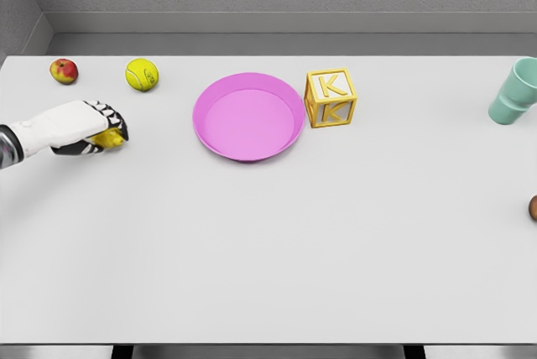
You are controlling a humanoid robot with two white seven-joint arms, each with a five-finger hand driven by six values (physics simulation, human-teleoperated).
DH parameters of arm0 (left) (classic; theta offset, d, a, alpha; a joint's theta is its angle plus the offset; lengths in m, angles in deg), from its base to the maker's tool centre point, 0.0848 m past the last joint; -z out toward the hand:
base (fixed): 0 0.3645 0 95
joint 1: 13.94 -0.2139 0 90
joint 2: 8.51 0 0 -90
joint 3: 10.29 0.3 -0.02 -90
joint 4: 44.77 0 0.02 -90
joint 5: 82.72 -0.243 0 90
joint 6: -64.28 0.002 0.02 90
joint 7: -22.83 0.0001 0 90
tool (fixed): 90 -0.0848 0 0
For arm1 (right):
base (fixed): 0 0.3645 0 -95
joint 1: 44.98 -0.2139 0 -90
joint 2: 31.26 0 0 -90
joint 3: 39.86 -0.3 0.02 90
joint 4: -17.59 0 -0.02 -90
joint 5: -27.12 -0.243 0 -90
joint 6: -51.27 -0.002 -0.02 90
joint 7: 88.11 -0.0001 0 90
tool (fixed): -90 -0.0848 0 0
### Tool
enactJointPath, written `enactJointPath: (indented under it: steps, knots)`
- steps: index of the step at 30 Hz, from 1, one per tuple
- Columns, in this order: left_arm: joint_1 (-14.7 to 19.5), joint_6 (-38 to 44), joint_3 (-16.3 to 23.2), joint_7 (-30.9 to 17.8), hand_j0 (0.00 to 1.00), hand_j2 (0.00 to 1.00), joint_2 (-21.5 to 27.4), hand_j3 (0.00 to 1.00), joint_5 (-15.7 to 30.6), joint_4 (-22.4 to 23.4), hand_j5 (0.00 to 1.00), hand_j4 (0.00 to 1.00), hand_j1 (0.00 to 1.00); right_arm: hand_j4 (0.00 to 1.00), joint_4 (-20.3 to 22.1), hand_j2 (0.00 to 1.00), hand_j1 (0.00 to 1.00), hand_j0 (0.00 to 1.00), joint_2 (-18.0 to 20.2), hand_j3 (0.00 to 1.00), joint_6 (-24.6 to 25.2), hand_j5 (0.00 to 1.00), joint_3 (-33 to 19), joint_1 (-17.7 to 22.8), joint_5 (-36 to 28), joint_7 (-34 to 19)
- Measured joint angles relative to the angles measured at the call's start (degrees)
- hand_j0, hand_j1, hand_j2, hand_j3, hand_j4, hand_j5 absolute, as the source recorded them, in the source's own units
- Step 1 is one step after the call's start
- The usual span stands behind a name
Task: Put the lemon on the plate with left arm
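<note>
While its arm runs off the left edge, I see my left robot hand (94, 131) clenched around the lemon (110, 138), fingers hiding most of the fruit. Well to the hand's right lies the pink plate (216, 141) on the worktop (268, 250). Beyond the hand sit a tennis ball (142, 75) and an apple (64, 70).

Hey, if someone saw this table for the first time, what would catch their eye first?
Probably the pink plate at the table's middle, with a yellow letter block just to its right. At the far left, the left hand is closed over a lemon.
</note>
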Motion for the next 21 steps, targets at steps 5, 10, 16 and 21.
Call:
enactJointPath:
  steps: [5,10,16,21]
  knots:
    - [0.18,0.0,-0.47,0.0,0.56,0.56,0.08,0.56,0.67,-1.34,0.56,0.56,0.56,1.0,0.0,1.0,1.0,1.0,0.0,1.0,0.0,1.0,0.0,0.0,0.0,0.0]
    - [0.18,0.0,-0.51,0.03,0.56,0.56,0.09,0.56,1.62,-3.04,0.56,0.56,0.56,1.0,0.0,1.0,1.0,1.0,0.0,1.0,0.0,1.0,0.01,0.0,0.0,0.0]
    - [0.26,-0.01,-0.51,0.07,0.56,0.56,-0.38,0.56,1.95,-4.76,0.56,0.56,0.56,1.0,0.0,1.0,1.0,1.0,0.0,1.0,0.0,1.0,0.0,0.0,0.0,0.0]
    - [0.26,-0.01,-0.37,0.02,0.56,0.56,-1.06,0.56,1.99,-6.65,0.56,0.56,0.56,1.0,0.0,1.0,1.0,1.0,0.0,1.0,0.0,1.0,0.0,0.0,0.0,0.0]
